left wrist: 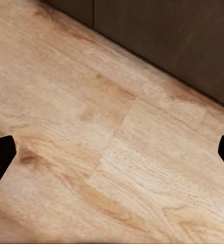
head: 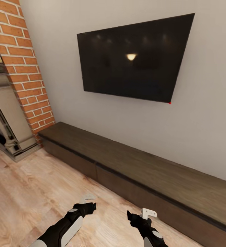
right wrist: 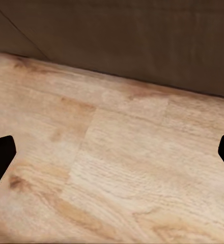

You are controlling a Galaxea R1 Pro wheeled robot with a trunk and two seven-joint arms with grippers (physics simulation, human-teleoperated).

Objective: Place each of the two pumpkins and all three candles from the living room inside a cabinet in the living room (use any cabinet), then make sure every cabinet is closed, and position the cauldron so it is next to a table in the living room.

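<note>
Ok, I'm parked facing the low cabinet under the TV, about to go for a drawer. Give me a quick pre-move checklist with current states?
1. Left pincer empty, fingers wide apart: ok.
2. Right pincer empty, fingers wide apart: ok.
3. Cabinet in front of both arms, drawer fronts flush and shut: ok.
4. Floor between the arms and the cabinet front, nothing lying there in the head view: ok.
5. Handle or edge to pull on a drawer front: cannot tell, the fronts look flat.
6. A pumpkin or candle in hand ready to stow: not ok, both pincers hold nothing.
</note>
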